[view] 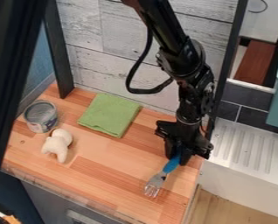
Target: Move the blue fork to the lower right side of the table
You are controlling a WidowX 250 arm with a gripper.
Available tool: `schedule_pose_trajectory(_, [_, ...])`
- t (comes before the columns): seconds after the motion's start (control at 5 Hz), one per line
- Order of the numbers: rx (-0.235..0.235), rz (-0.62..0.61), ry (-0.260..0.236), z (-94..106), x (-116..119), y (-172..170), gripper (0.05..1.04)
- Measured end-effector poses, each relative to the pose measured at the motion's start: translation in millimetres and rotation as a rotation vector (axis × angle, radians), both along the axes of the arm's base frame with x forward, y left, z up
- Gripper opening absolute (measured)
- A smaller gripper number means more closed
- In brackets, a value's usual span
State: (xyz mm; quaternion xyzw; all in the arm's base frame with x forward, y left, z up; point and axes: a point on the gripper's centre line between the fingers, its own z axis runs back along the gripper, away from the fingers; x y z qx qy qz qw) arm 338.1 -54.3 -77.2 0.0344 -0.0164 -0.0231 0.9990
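Tool [177, 157] fingers look closed on the handle of the blue fork [168, 169], with little gap between them, near the lower right of the wooden surface [106, 175]; the prongs point down and toward the front. Held so near the handle's end, the fork could pivot or slip as its head pulls on the grip. Carried too far right, it might drop over the edge by the white drainboard [243, 146]. Count: one fork, one green cloth [110, 114], one tin [41, 117], one white toy [58, 144]
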Motion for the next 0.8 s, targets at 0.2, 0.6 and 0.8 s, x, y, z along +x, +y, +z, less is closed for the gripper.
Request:
schedule_pose_trajectory(0.2, [0.000,0.015,0.021,-8.9,-2.7,-1.8,0.357])
schedule_pose_trajectory(0.6, [0.011,0.041,0.055,-16.5,-3.7,-3.2,0.405])
schedule_pose_trajectory(0.8, [-0.001,0.067,0.072,-16.3,-5.6,-1.5,0.717])
